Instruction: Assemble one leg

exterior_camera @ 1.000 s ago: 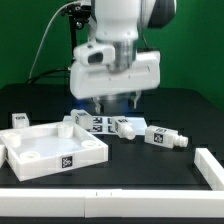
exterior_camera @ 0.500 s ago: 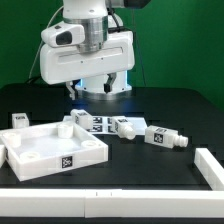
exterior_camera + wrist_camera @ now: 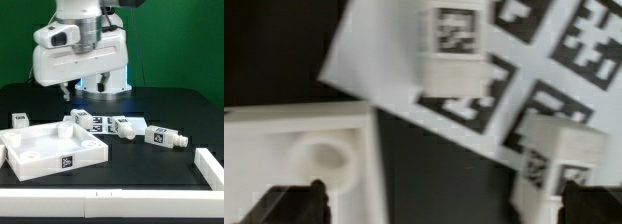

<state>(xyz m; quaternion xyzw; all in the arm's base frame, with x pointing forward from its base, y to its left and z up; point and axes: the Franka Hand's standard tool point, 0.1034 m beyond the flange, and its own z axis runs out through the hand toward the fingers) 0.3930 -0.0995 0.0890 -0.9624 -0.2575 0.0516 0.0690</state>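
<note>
My gripper (image 3: 85, 92) hangs open and empty above the back of the table, well above the parts. In the wrist view my gripper (image 3: 441, 205) shows both dark fingers (image 3: 295, 200) wide apart with nothing between them. Several white legs lie on the table: one (image 3: 128, 127) beside the marker board, one (image 3: 165, 137) further to the exterior view's right, one (image 3: 20, 120) at the left. In the wrist view one leg (image 3: 452, 60) lies on the marker board (image 3: 375, 60) and another leg (image 3: 562, 150) lies nearby.
The large white square panel (image 3: 50, 148) with round corner sockets lies at the exterior view's left; its corner (image 3: 295, 160) shows in the wrist view. The marker board (image 3: 100, 124) lies behind it. A white rail (image 3: 110, 200) runs along the front and right.
My gripper has risen and swung toward the exterior view's left, away from the legs by the marker board. The parts have not moved.
</note>
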